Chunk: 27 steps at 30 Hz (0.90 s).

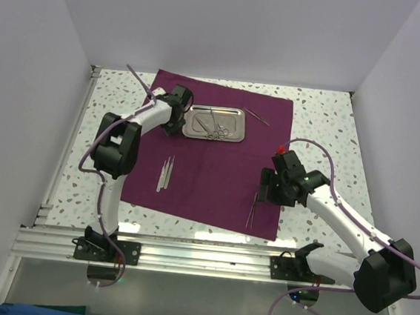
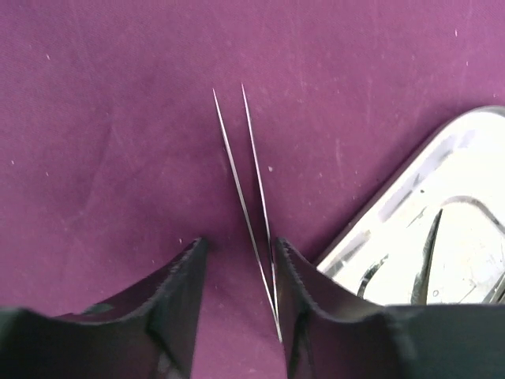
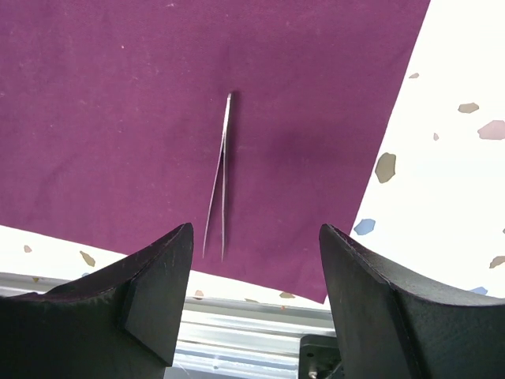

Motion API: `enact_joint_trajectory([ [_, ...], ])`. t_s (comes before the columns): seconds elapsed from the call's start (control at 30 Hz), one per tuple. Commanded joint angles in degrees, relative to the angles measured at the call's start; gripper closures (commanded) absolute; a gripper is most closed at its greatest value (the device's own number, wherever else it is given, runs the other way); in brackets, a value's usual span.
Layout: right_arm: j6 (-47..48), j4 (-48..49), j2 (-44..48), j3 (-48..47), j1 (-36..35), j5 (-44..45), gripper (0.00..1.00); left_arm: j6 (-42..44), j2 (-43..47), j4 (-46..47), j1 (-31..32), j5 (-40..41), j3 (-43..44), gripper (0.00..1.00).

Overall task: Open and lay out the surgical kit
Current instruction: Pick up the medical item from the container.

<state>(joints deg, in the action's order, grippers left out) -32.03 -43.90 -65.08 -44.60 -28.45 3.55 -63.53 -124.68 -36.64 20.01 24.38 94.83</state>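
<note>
The dark purple cloth (image 1: 216, 173) lies spread flat on the table. The steel tray (image 1: 241, 127) sits on its far part and holds scissor-like instruments (image 1: 215, 124). My left gripper (image 1: 172, 128) is down at the tray's left end. In the left wrist view its jaws (image 2: 237, 243) stand a little apart. Thin tweezers (image 2: 245, 189) lie between them against the right finger, and the tray (image 2: 442, 174) is to the right. My right gripper (image 1: 263, 192) is wide open (image 3: 254, 229) above the cloth's near right corner. Other tweezers (image 3: 219, 181) lie just ahead of it.
Three slim instruments (image 1: 165, 174) lie on the cloth's left part. A thin instrument (image 1: 258, 117) lies at the cloth's far right edge. The speckled tabletop (image 1: 317, 123) surrounds the cloth. White walls enclose it, and an aluminium rail (image 1: 200, 257) runs along the near edge.
</note>
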Motion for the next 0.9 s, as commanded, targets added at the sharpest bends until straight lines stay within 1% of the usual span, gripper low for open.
enact_joint_trajectory([
  [0.0, 0.39, -1.63, 1.45, -2.16, -0.12, 1.54, 0.32, 0.33, -1.09, 2.71, -1.55, -0.82, -0.96, 0.59],
  [0.07, 0.39, -1.72, 1.53, -2.25, -0.03, 1.72, 0.32, 1.21, -1.26, 3.24, -2.08, -1.35, -0.96, 0.65],
  [0.1, 0.22, -1.72, 1.62, -2.16, -0.12, 1.90, 0.32, 1.56, -1.61, 3.68, -2.34, -2.14, -0.96, 0.71],
  [0.13, 0.13, -1.80, 1.62, -2.25, -0.12, 1.81, 0.32, 2.17, -1.79, 3.86, -2.69, -2.49, -0.96, 0.73],
  [0.27, -0.05, -1.80, 1.45, -2.42, -0.12, 2.16, 0.32, 3.58, -2.93, 4.12, -3.31, -3.99, 0.09, 0.80],
  [0.3, -0.14, -1.80, 1.45, -2.51, -0.03, 2.25, 0.32, 4.02, -3.54, 4.04, -3.48, -4.60, 0.79, 0.88],
  [0.4, -0.22, -1.80, 1.45, -2.69, -0.12, 2.42, 0.32, 5.17, -4.16, 3.25, -3.66, -5.31, 2.11, 1.00],
  [0.5, -0.49, -1.72, 1.53, -2.95, -0.12, 2.51, 0.32, 6.66, -3.12, 2.98, -3.75, -4.52, 2.99, 1.00],
  [0.67, -0.58, -1.80, 2.32, -4.00, -0.03, 2.95, 0.32, 15.00, 0.75, 3.25, -3.49, -4.87, 5.80, 1.00],
  [0.77, -0.84, -2.24, 2.94, -5.49, -0.12, 3.74, 0.32, 19.31, 6.02, 4.64, -2.00, -4.61, 4.23, 1.00],
  [0.8, -1.01, -2.59, 3.29, -6.11, -0.12, 4.79, 0.32, 20.36, 9.16, 5.52, -0.69, -4.78, 2.23, 1.00],
  [0.87, -1.28, -3.56, 3.38, -7.69, -0.12, 6.81, 0.32, 23.09, 12.43, 7.89, 1.16, -5.57, -0.33, 1.00],
])
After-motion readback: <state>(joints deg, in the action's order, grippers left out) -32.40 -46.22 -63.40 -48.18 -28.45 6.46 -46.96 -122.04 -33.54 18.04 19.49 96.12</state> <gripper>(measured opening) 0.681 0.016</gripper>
